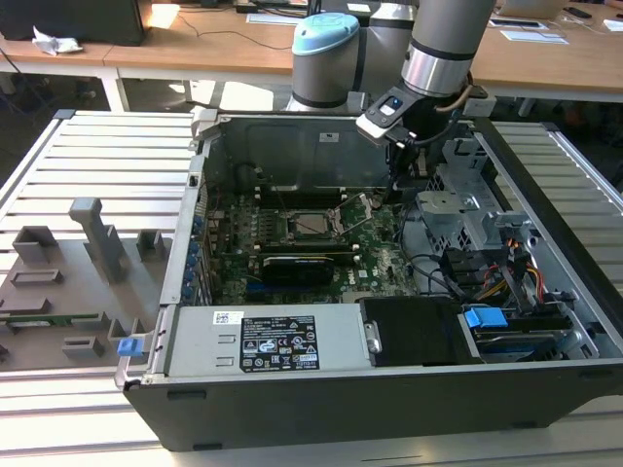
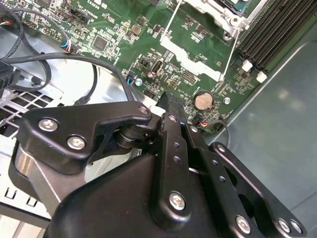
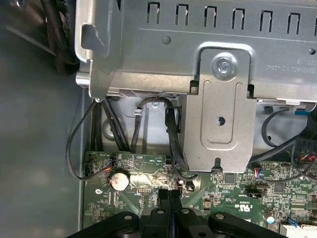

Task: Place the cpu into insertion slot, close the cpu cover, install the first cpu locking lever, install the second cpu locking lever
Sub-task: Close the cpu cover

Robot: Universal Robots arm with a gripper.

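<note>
An open black tower computer case (image 1: 389, 389) lies on its side on the slatted aluminium counter (image 1: 117, 146). Inside it sits the green motherboard (image 1: 370, 263). In the exterior view the small square cpu (image 1: 313, 226), with its silver-grey top, sits in the square black insertion slot (image 1: 289, 233) near the board's middle. The thin silver cpu cover (image 1: 336, 222) stands open, tilted up on the socket's right side. A thin wire lever (image 1: 358, 220) stands out from the socket toward 3 o'clock. The black pincer (image 1: 396, 185) hangs at about 2 o'clock from the socket, apart from it and close to the grey metal drive cage (image 1: 448, 209). In the first wrist view its fingertips (image 3: 163, 194) press together with nothing between them, just above the board's edge. A round silver coin battery (image 3: 118, 180) lies near them. The second wrist view shows that battery beyond the pincer, two wire levers (image 2: 168, 25) and a corner of the silver frame. At 6 o'clock from the socket, the silver power supply box (image 1: 195, 341) carries white and black printed stickers (image 1: 280, 348). A grey moulded parts fixture (image 1: 97, 233) lies at 9 o'clock, outside the case.
</note>
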